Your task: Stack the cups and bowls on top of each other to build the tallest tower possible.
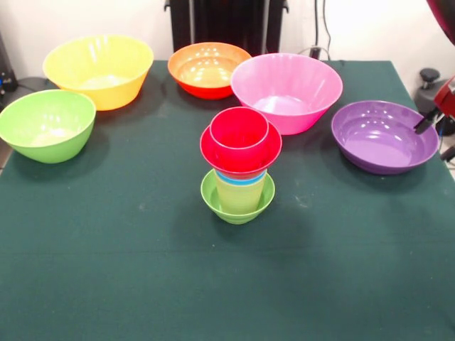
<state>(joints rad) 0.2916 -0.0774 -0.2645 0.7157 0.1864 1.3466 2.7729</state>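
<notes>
The tower stands mid-table. Its base is a small lime-green bowl (238,207) holding a pale yellow cup (240,193), with a blue cup's rim (240,180) just above. A small red bowl (240,155) sits on those, and a red cup (239,128) is nested in it. Loose bowls ring the tower: large yellow (99,69), orange (208,69), pink (286,89), green (46,122) and wide purple (384,135). My gripper (429,121) pokes in at the right edge, beside the purple bowl's right rim, and most of it is cut off.
The green tablecloth (128,277) covers the table. Dark red arm parts (445,15) show at the top right corner. Black gear and cables (429,74) lie off the table's far right corner.
</notes>
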